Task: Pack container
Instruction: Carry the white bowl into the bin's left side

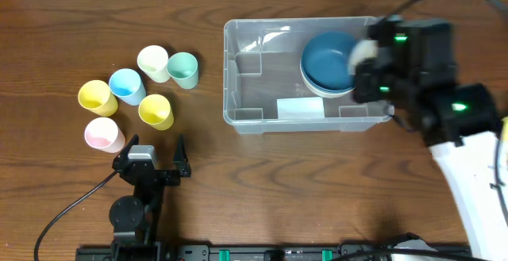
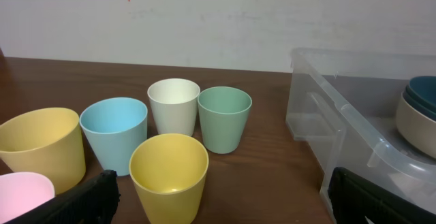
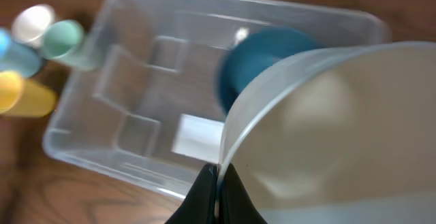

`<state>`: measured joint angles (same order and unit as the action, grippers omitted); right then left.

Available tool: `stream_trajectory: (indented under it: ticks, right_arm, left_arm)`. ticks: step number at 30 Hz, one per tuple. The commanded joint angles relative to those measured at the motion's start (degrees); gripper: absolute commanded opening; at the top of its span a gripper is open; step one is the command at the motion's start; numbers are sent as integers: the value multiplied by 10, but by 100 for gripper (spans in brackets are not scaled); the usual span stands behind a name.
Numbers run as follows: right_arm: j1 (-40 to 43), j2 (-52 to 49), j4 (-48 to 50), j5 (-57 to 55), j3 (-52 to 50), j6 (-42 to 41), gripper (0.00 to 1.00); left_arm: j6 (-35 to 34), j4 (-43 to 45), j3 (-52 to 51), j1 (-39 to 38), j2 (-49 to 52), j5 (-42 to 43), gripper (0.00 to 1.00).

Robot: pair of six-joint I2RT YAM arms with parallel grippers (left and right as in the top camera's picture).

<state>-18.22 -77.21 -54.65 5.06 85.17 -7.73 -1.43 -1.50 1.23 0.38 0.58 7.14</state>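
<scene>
The clear plastic container (image 1: 230, 71) stands at the middle right of the table, with a white label (image 1: 300, 108) on its floor. In its right half a blue bowl (image 1: 327, 59) is stacked on a pale one. My right gripper (image 3: 218, 173) is shut on the rim of a cream bowl (image 3: 340, 129) and holds it tilted above the container's right end (image 3: 82, 135), over the blue bowl (image 3: 255, 64). From overhead, that gripper (image 1: 371, 61) hides most of the held bowl (image 1: 363, 51). My left gripper (image 1: 151, 154) stands open and holds nothing, just in front of the cups.
Several cups stand left of the container: cream (image 1: 153, 63), green (image 1: 183, 70), blue (image 1: 126, 86), two yellow (image 1: 156, 111) (image 1: 97, 96) and pink (image 1: 103, 134). In the left wrist view one yellow cup (image 2: 169, 176) is between the fingers' line, and the container's end wall (image 2: 340, 108) is at right.
</scene>
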Motion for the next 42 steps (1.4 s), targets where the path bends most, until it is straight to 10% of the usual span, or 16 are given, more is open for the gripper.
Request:
stream_trajectory:
  ticks: [1,42]
  right_arm:
    - [-63,-35,28,-25,11,12,1]
    - [-181,-379,302,-64,11,52,1]
  left_arm:
    - [3,-19,-10,3,-3,8,98]
    - [3,-19,-10,3,-3,8,98]
